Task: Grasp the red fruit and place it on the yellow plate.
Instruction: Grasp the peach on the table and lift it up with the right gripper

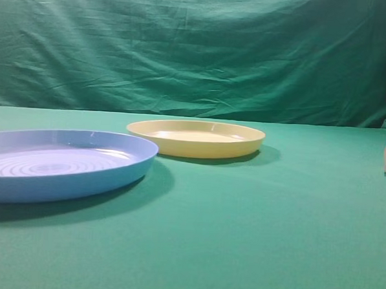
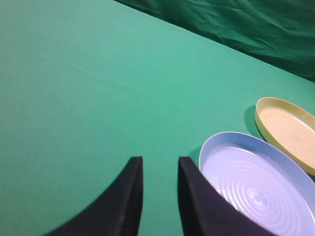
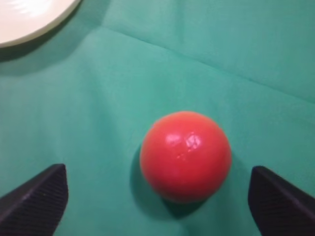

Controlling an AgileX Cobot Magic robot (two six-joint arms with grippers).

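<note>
Awaiting grasp: red fruit resting on the cloth between the spread, empty fingers of the right gripper, yellow plate lying bare beyond them.

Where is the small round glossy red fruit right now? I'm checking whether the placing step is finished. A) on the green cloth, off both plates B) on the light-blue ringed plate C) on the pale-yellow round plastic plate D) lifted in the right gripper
A: the small round glossy red fruit rests on the green cloth between the open right gripper fingers, untouched, apart from the pale-yellow round plastic plate.
</note>
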